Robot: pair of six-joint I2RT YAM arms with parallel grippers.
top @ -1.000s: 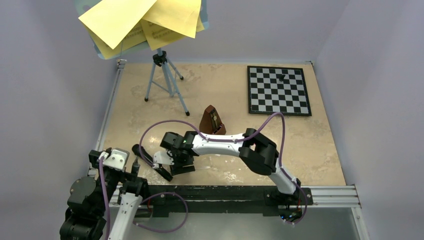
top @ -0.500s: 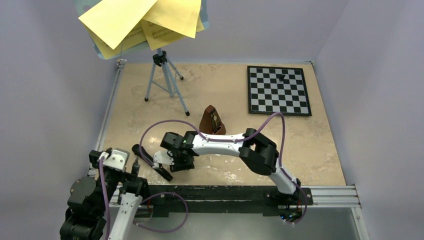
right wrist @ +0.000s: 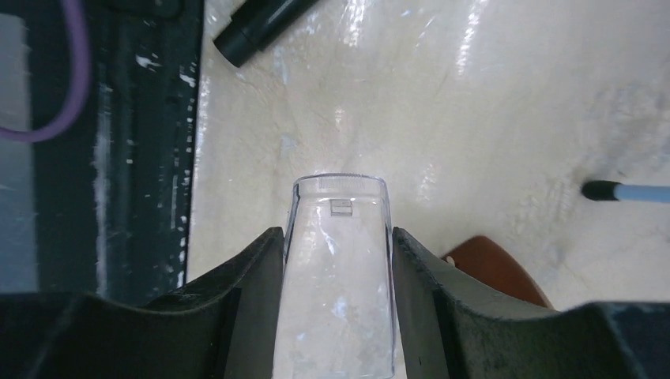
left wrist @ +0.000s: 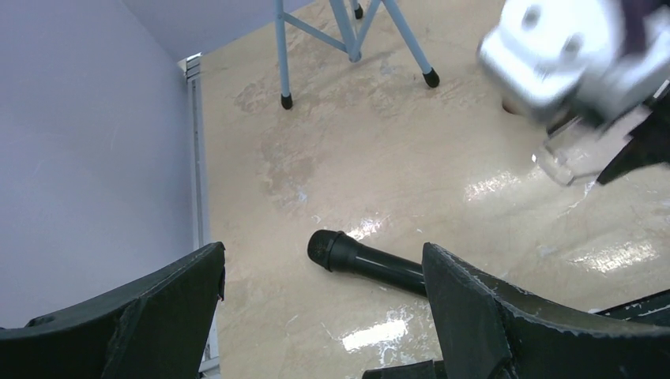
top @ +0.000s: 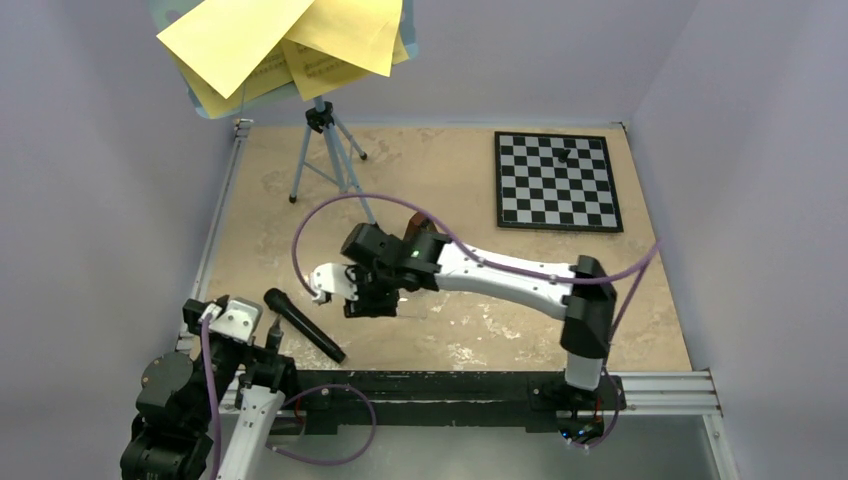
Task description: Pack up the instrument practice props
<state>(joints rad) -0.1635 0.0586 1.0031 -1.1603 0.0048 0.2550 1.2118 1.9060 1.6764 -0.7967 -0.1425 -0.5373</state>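
The music stand [top: 320,117] at 11 o'clock on the worktop [top: 470,180] looks light but top-heavy on its thin legs. It would likely tip if pushed high, so the column just under the tray [top: 205,105] seems the safest hold. The yellow pages [top: 240,40] lie loose and overlapping on that tray. They are thin, limp and apt to slide, so an overhanging edge is best for pinching. The brown metronome [right wrist: 494,272] stands near the centre, mostly hidden under the right arm from above. It looks rigid and compact, and its tapered sides probably call for a low grip across the base. The right hand [right wrist: 336,237] is closed against a clear plastic piece [right wrist: 338,300] held between its fingers. The left hand [left wrist: 322,253] is spread wide with nothing in it, parked at 7 o'clock above the microphone [top: 305,325]. A second ago the right hand was low beside the microphone. It has since risen almost straight up, its elbow stretched out toward 4 o'clock. The microphone, stand, pages and left arm have not moved.
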